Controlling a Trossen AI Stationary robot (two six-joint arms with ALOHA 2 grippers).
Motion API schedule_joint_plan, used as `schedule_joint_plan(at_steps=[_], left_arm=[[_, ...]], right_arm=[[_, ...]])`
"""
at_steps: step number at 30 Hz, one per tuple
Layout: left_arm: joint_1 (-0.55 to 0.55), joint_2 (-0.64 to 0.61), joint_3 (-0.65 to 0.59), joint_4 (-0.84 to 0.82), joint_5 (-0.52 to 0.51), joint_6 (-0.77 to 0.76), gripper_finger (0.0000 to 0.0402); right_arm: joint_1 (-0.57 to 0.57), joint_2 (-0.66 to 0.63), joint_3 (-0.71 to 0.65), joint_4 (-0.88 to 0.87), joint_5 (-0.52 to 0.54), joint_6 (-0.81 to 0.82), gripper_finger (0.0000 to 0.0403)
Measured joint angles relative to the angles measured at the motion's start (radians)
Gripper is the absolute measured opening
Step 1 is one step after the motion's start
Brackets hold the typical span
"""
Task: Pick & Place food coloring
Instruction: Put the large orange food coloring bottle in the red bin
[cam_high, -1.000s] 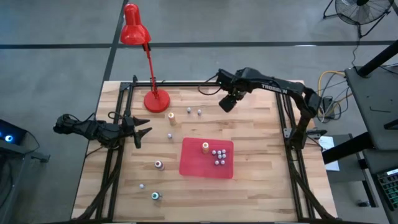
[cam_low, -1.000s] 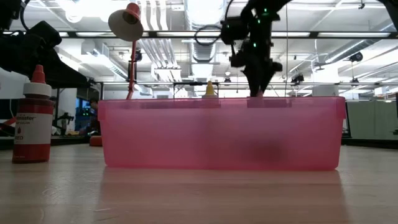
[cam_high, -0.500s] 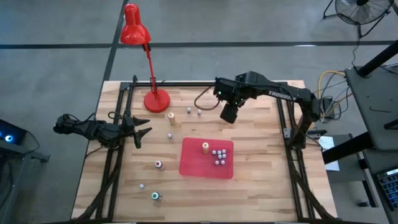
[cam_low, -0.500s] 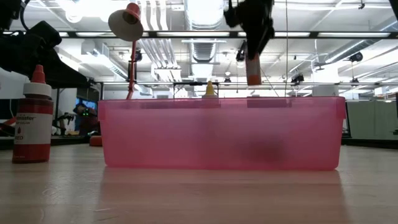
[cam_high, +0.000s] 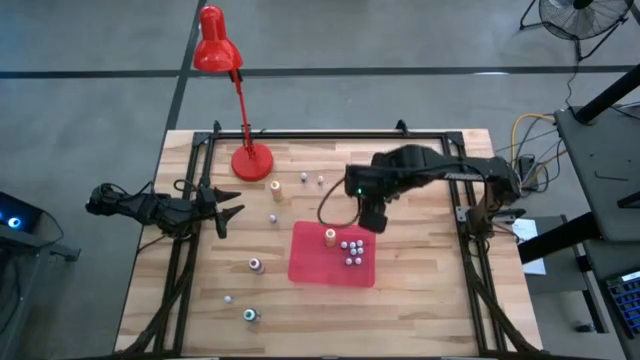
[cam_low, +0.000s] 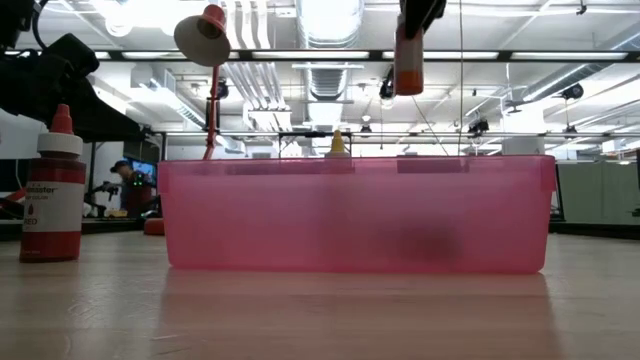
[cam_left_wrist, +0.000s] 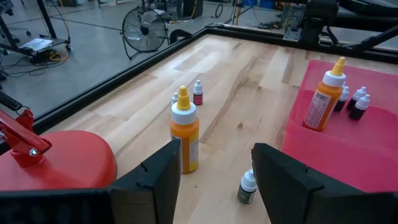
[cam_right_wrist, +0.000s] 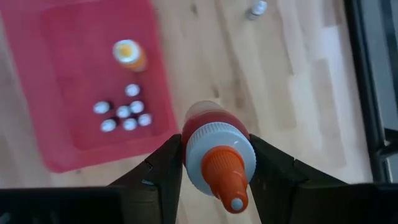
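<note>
My right gripper (cam_high: 372, 215) hangs over the far edge of the pink tray (cam_high: 310, 268), shut on a red-orange bottle (cam_right_wrist: 214, 121) with a white collar and an orange tip. In the low view the bottle (cam_low: 407, 62) sits high above the tray (cam_low: 350, 215). Inside the tray stand an orange-topped bottle (cam_high: 330, 237) and several tiny white-capped bottles (cam_high: 352, 250). More food coloring stands loose on the wood: a tan-topped bottle (cam_high: 276, 188), a pink-topped one (cam_high: 255, 264), a green one (cam_high: 251, 315) and small ones (cam_high: 312, 179). My left gripper (cam_high: 230, 212) waits open at the table's left side. My right gripper pinches the red-orange bottle between its two fingers (cam_right_wrist: 163, 168), at the upper body just under the white collar (cam_right_wrist: 194, 129). The fingers come from above, pointing down. The bottle is lifted clear and stands roughly upright in the hold, tip up toward the wrist.
The red lamp's base (cam_high: 252, 160) stands at the far left of the table, its arm reaching beyond the far edge. A black frame rail (cam_high: 330, 133) borders the table. A red bottle (cam_low: 52, 190) stands close to the low camera. Bare wood lies right of the tray.
My right gripper has carried the red-orange bottle from the far middle of the table toward the near edge, as far as the tray's far edge. In the low view the bottle has risen from tray-rim height to well above it. The left arm has kept still.
</note>
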Motion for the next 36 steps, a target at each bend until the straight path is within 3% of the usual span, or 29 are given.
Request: schedule_joint_plan(at_steps=[12,18,29,36], left_arm=[[0.0,0.0,0.0,0.0,0.0,0.0,0.017],[0.0,0.0,0.0,0.0,0.0,0.0,0.017],[0.0,0.0,0.0,0.0,0.0,0.0,0.017],[0.0,0.0,0.0,0.0,0.0,0.0,0.017]], right_arm=[[0.153,0.004,-0.049,0.083,-0.004,0.038,0.0141],[0.2,0.005,-0.118,0.225,-0.101,0.044,0.0141],[0.213,0.009,-0.225,0.35,-0.105,0.033,0.0141],[0.212,0.096,-0.174,0.363,-0.105,0.01,0.0141]])
